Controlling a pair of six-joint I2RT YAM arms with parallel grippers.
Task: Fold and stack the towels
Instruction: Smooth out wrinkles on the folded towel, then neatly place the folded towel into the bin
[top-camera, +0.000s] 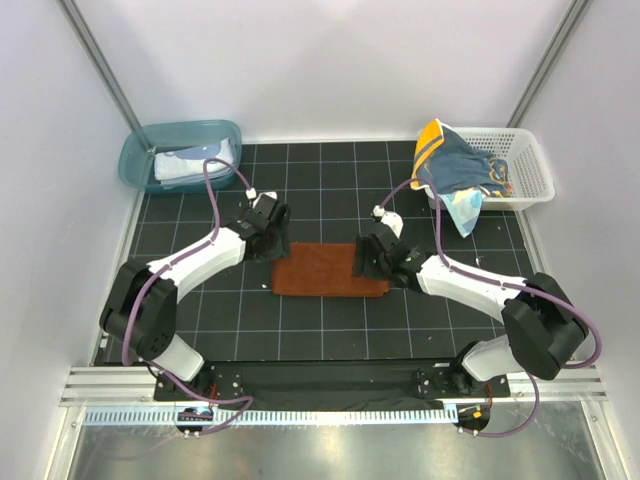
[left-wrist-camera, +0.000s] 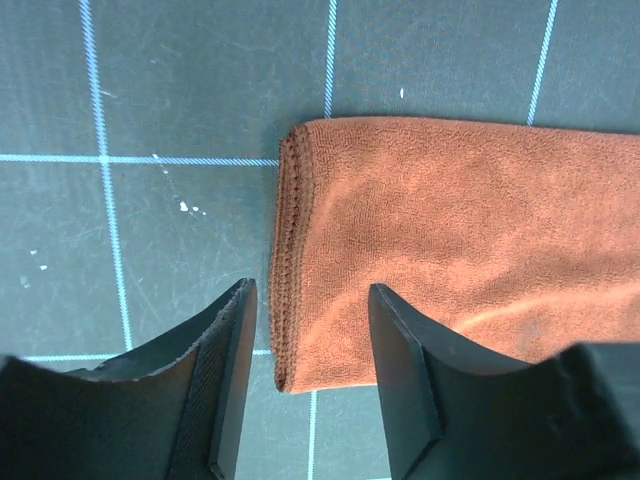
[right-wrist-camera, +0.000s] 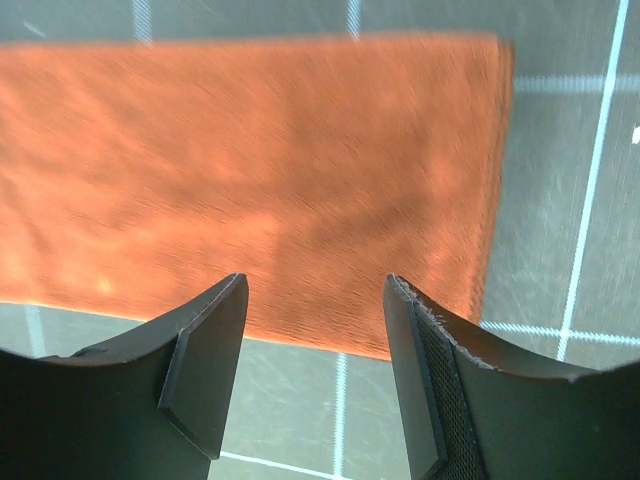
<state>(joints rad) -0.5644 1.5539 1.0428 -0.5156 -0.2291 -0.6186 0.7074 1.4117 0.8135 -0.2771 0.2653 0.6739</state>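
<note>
A rust-brown terry towel (top-camera: 330, 270) lies folded flat in a rectangle on the black grid mat. My left gripper (top-camera: 277, 243) hovers over its left end, open. In the left wrist view the towel's (left-wrist-camera: 450, 230) stitched corner lies below the gap of the open left gripper (left-wrist-camera: 312, 300), and neither finger grips it. My right gripper (top-camera: 360, 265) is open over the right end. The right wrist view shows the towel (right-wrist-camera: 250, 170) blurred beneath the right gripper (right-wrist-camera: 316, 285), with nothing held. More towels, navy with a yellow border and teal (top-camera: 455, 170), spill out of the basket. A pale blue and white one (top-camera: 190, 165) lies in the tub.
A teal plastic tub (top-camera: 140, 165) stands at the back left corner. A white lattice basket (top-camera: 525, 170) stands at the back right. White walls close in the sides and back. The arm bases sit on a rail at the near edge.
</note>
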